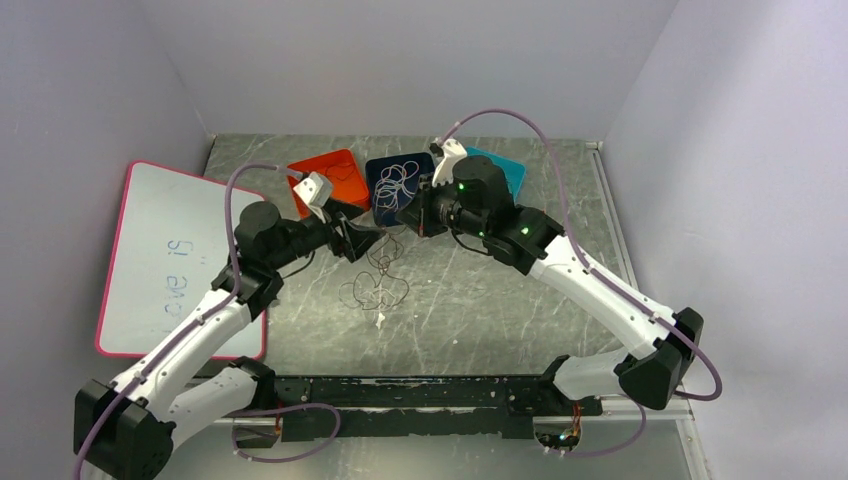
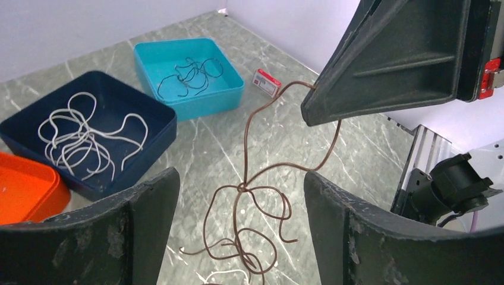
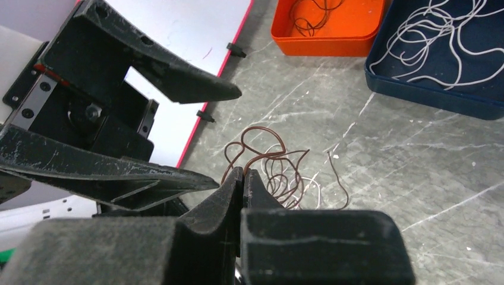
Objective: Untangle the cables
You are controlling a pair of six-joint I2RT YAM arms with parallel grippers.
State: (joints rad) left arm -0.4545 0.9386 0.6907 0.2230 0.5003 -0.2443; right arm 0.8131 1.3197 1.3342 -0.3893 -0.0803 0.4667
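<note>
Closest to the lens, the right pincer (image 3: 242,178) has its jaws pressed fully together on the brownish-red cable (image 2: 242,187). That cable drops from its tips in two strands to a tight knot, then spreads into loose loops on the table (image 1: 480,300) below and just ahead of it. The left pincer (image 2: 241,175) faces it, spread wide with nothing in it. The hanging strands and the knot sit in the gap ahead of its fingers, apparently not touching them. On the left pincer's outer side, well apart, lies the whiteboard (image 1: 170,260). Ahead and to the left of the left pincer's tips stand three trays in a row. The orange tray (image 3: 321,44) holds one dark cable, the navy tray (image 2: 136,157) holds the white cables (image 2: 77,139), and the teal tray (image 2: 208,101) holds the black cables (image 2: 190,77). Most of the sorting therefore looks done. What seems left is the small heap under the pincers, where the brownish-red cable is knotted on itself and mixed with a white strand (image 1: 380,318). The strand's pale end pokes out on the near side of the heap. In my judgement the knot must be worked loose and the two parted before either can join a tray.
</note>
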